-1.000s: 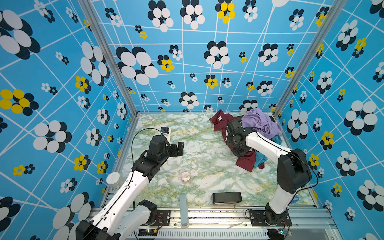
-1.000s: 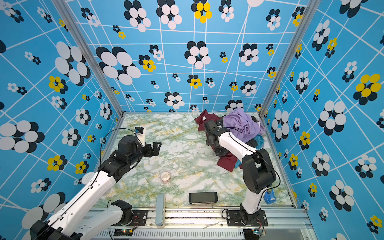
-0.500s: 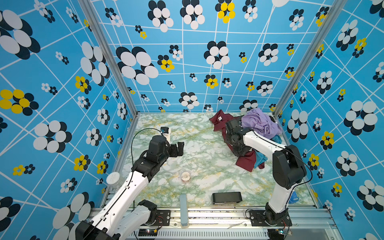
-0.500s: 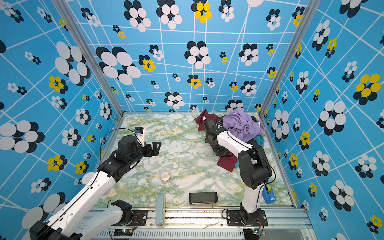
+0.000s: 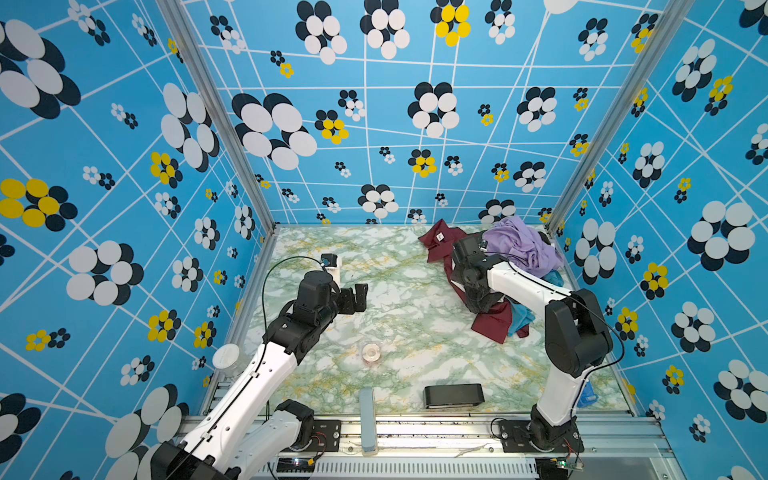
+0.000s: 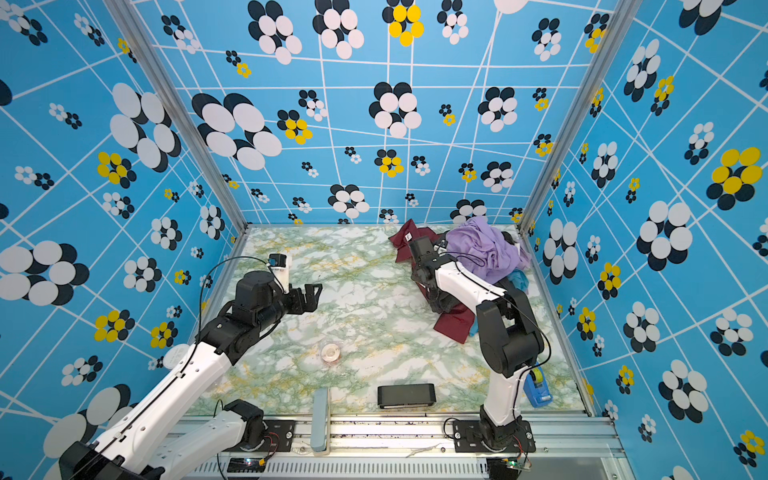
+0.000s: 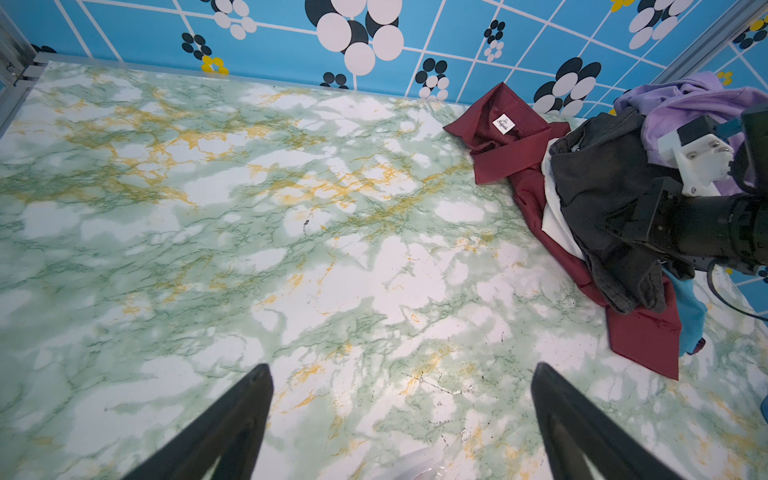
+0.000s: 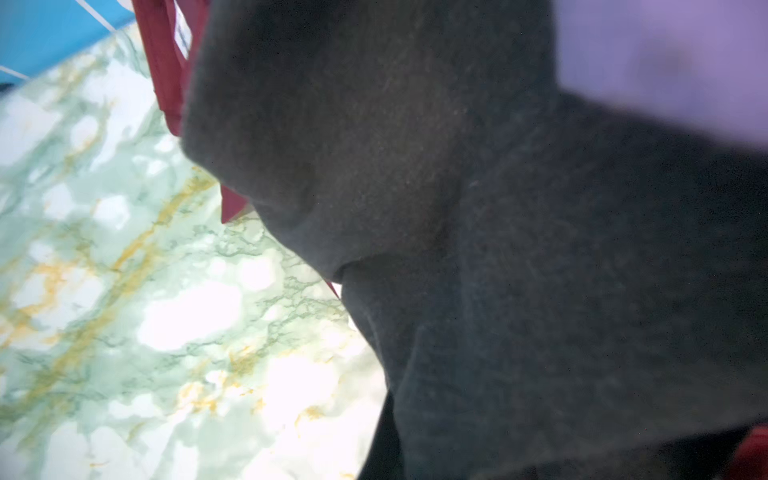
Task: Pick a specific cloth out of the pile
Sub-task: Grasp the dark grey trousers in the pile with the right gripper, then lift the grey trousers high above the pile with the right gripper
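Closed since the earlier frame, the jaws of the right gripper [image 5: 481, 300] now clamp the cloth [image 7: 602, 199], a charcoal garment on the pile [image 5: 505, 322] at the far right corner of the bench [image 5: 374, 266], draped over the maroon shirt [image 7: 507, 145] and beside the lavender garment [image 5: 519, 247]. This exposed flank probably lets it slide free. The left gripper [image 5: 358, 294] hovers mid-bench, jaws apart, clear of the work.
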`<move>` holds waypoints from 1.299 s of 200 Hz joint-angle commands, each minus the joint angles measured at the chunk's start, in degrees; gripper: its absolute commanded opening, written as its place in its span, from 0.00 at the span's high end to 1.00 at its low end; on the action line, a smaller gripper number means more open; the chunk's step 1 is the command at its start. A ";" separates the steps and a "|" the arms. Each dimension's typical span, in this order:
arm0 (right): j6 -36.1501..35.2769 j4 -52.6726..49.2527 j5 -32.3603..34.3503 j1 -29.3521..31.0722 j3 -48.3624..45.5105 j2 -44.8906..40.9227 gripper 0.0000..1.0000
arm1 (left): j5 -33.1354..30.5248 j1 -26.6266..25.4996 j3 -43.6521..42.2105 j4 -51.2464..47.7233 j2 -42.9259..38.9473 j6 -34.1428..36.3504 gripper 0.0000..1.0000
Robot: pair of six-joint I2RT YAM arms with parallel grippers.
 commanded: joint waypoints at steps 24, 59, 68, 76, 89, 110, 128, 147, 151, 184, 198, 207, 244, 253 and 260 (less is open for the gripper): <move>-4.21 -2.30 4.20 0.22 1.31 -7.68 1.00 | -0.52 -0.50 0.15 -0.98 -0.09 0.68 0.02; -10.77 -1.28 4.31 0.45 2.73 -15.05 1.00 | 0.01 -0.46 -0.40 -0.02 -0.32 0.16 0.02; -11.98 -1.15 4.23 0.40 3.43 -16.58 1.00 | 0.01 -0.46 -0.55 0.18 -0.36 0.08 0.02; -13.15 -1.33 4.06 0.40 4.43 -17.65 1.00 | 0.01 -0.43 -0.71 0.43 -0.31 -0.02 0.02; -14.75 -2.37 3.98 0.40 6.39 -18.74 1.00 | 0.30 -0.45 -0.86 0.70 -0.33 -0.48 0.02; -17.44 -3.83 3.12 0.40 9.60 -19.42 1.00 | 0.75 -0.50 -1.27 1.32 -0.53 -1.04 0.03; -19.34 -5.33 2.22 0.39 12.70 -19.26 1.00 | 0.97 -0.54 -1.43 1.59 -0.75 -1.39 0.03; -20.73 -6.44 1.18 0.40 16.76 -19.07 1.00 | 0.85 -0.56 -1.69 1.68 -1.17 -1.59 0.03; -20.85 -6.70 1.07 0.40 17.47 -19.07 1.00 | 0.85 -0.55 -1.77 1.68 -1.27 -1.59 0.03; -22.38 -7.88 -1.35 0.45 22.08 -19.36 1.00 | 0.51 -0.60 -2.20 1.77 -2.26 -1.69 0.03; -22.67 -8.74 -3.44 0.46 24.55 -18.96 1.00 | 0.37 -0.54 -2.22 1.77 -2.44 -1.74 0.03; -22.42 -9.79 -5.22 0.49 26.48 -18.57 1.00 | 0.45 -0.54 -2.29 1.81 -2.53 -1.72 0.03; -22.44 -10.50 -8.28 1.04 30.22 -18.28 1.00 | 0.70 -0.63 -2.43 1.59 -2.81 -2.13 0.03; -22.44 -10.35 -8.70 1.10 30.87 -18.44 1.00 | 0.62 -0.63 -2.40 1.42 -2.98 -2.09 0.03; -22.35 -10.31 -8.94 1.11 31.37 -18.60 1.00 | 0.43 -0.64 -2.40 1.42 -3.15 -2.05 0.03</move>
